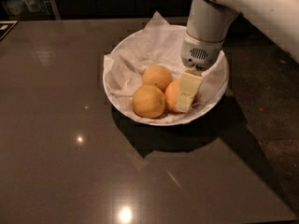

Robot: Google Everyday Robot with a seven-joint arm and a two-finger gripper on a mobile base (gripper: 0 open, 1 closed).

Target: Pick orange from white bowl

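The white bowl point(110, 90) stands on the dark table and is lined with crumpled white paper point(140, 50). Three round fruits lie in it. The orange point(172, 96) is the deepest-coloured one, at the right of the group. Two paler, yellower fruits lie beside it, one in front left point(148, 101) and one behind point(157, 76). My gripper point(186, 97) reaches down into the bowl from the upper right. Its cream tip lies against the right side of the orange and hides part of it.
The bowl sits on a glossy dark table point(70, 162) with light reflections. My white arm point(252, 3) crosses the upper right corner above the bowl. The table's far edge runs along the top, with dim objects behind it at the top left.
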